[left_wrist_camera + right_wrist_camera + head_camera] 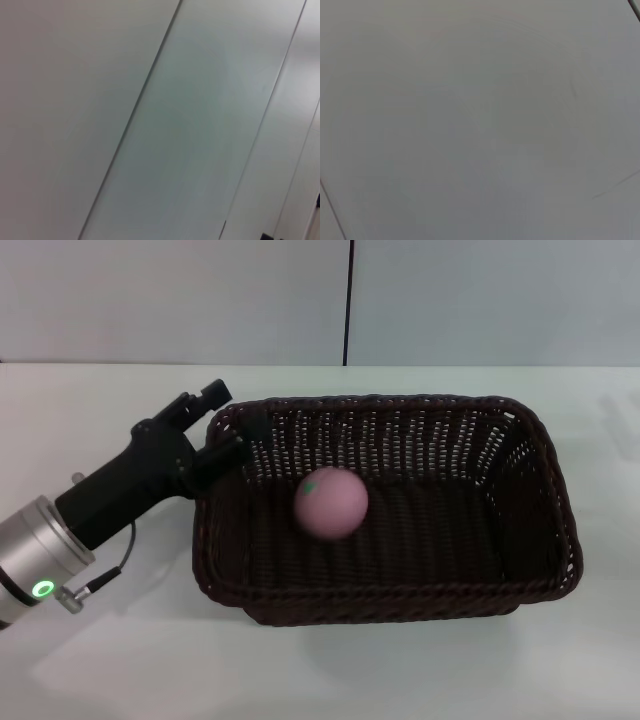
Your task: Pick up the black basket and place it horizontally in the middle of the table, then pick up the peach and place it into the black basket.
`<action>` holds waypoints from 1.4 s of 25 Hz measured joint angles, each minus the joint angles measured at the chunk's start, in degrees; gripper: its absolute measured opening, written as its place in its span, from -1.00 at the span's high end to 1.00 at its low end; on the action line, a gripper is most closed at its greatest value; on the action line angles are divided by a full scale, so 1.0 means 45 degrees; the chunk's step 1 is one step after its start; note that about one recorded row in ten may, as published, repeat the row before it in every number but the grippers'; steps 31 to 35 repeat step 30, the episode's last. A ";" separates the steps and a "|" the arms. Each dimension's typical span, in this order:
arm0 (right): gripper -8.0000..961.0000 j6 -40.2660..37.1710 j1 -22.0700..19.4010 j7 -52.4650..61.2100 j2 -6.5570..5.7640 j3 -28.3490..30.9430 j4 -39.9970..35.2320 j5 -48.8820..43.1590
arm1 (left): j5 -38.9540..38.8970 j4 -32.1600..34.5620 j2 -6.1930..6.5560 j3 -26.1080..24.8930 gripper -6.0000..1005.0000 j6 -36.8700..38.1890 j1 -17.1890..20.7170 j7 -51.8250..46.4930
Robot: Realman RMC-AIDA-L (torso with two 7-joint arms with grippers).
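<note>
the black basket lies lengthwise across the bench, and the peach is inside it, towards the basket's left half and a little blurred, so i'd guess it is not yet settled on the floor of the weave. the left gripper sits at the basket's far-left corner, right at the braided rim and just beside the peach; its fingers hold nothing, but how far apart they stand i cannot tell, since dark fingers merge with dark wicker there. what remains, as i judge it, is a clean exit: lift the arm straight up and back from that corner so nothing snags the rim or drags the basket askew, and leave the peach to come to rest. the basket is dark brown-black wicker, rectangular, with sloping open-weave sides and a thick plaited edge, light enough that a nudge could shift it. the peach is a smooth pale pink ball with 1 tiny green spot, round enough to roll on the ribbed base. the bench is plain matte white. the right gripper is nowhere in sight; its wrist camera shows only blank surface.
</note>
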 joint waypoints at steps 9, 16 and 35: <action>-0.05 -0.0133 -0.0146 0.0061 0.0034 0.0029 0.0025 0.0054 | -0.0032 0.0133 0.0053 -0.1859 -0.62 0.1382 0.0505 0.0000; -0.05 -0.0388 -0.0360 0.0116 0.0078 0.0694 0.0413 0.0458 | -0.0030 0.0765 0.0064 -0.3154 -0.62 0.1444 0.0941 -0.0002; -0.05 -0.1295 -0.0563 -0.0024 0.0036 0.1840 0.0203 0.0461 | -0.0045 0.1118 0.0141 -0.4385 -0.62 0.1184 0.0874 -0.0154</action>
